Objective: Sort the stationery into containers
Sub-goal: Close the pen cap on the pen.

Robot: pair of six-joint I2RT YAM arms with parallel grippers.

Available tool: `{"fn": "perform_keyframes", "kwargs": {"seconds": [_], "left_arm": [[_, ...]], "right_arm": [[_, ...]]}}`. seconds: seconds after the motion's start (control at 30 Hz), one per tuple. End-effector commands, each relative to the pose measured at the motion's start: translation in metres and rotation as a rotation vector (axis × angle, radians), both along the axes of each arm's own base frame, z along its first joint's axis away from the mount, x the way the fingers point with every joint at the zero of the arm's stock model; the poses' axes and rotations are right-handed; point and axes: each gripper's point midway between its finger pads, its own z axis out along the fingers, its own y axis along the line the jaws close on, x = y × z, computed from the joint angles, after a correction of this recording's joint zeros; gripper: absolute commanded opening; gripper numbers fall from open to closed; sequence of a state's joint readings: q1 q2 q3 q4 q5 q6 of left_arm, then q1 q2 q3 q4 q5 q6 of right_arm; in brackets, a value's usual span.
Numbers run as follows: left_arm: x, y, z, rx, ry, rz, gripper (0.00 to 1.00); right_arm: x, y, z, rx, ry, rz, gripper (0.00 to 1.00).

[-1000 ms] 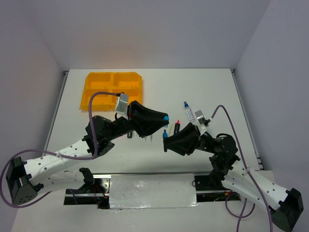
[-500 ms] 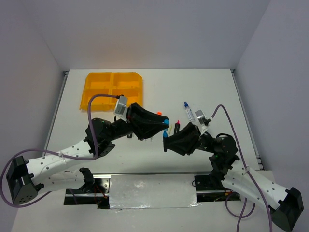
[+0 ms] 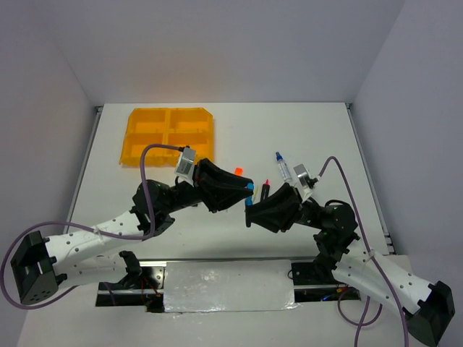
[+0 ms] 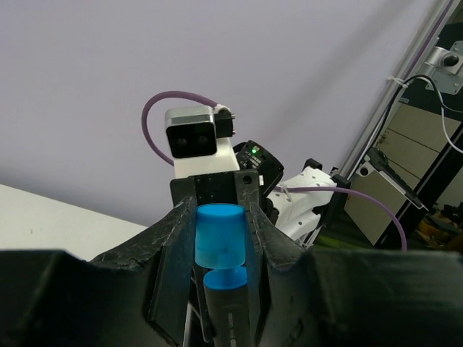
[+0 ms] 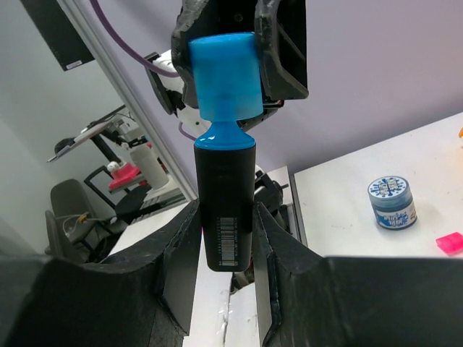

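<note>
black fingers of the right gripper (image 5: 226, 242) are filling the bottom of the right wrist view, clenching the dark barrel of a marker (image 5: 226, 206) that is standing upright in the middle of the frame. just above, the marker's blue cap (image 5: 224, 72) is sitting on a narrower blue neck, and the left gripper (image 5: 230, 40) is reaching in from the top edge and grasping that cap between its fingers. whether the cap is pushed fully home, i cannot tell.

in the left wrist view the same blue cap is sitting wedged between the two near fingers at lower centre, with the barrel running down out of the frame.

behind the marker, at the right of the right wrist view, a round grey-blue jar (image 5: 391, 204) is resting on the white table (image 5: 405, 159), with a pink square (image 5: 449, 242) lying near it by the right edge.

from above, the two grippers are meeting at frame centre. a blue-capped clear bottle (image 3: 283, 168) is lying just right of them, and further back, at upper left, the orange-yellow tray (image 3: 168, 131) is sitting partly behind the left arm.
</note>
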State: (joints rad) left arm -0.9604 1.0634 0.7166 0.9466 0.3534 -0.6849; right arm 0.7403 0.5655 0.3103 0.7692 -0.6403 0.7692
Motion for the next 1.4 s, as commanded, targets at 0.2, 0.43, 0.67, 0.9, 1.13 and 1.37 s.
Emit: {"fn": "perform_keyframes", "kwargs": {"seconds": [0.2, 0.43, 0.67, 0.9, 1.13, 1.37], "left_arm": [[-0.004, 0.015, 0.027, -0.074, -0.059, 0.044, 0.16], [-0.005, 0.012, 0.023, -0.079, -0.048, 0.022, 0.17], [-0.006, 0.011, 0.020, -0.087, -0.031, 0.005, 0.17], [-0.002, 0.010, 0.009, -0.059, -0.008, 0.021, 0.23], [-0.003, 0.013, 0.009, -0.035, -0.024, 0.038, 0.39], [-0.002, 0.016, 0.008, 0.022, -0.063, 0.074, 0.55]], "right_arm": [[-0.005, -0.004, 0.021, 0.061, -0.051, -0.006, 0.00], [-0.004, -0.004, 0.036, 0.080, -0.077, -0.014, 0.00], [0.004, -0.006, 0.054, 0.117, -0.099, -0.061, 0.00], [0.006, -0.003, 0.080, 0.112, -0.175, -0.074, 0.00], [0.016, 0.002, 0.091, 0.018, -0.294, -0.141, 0.00], [0.028, 0.003, 0.082, -0.051, -0.285, -0.192, 0.00]]}}
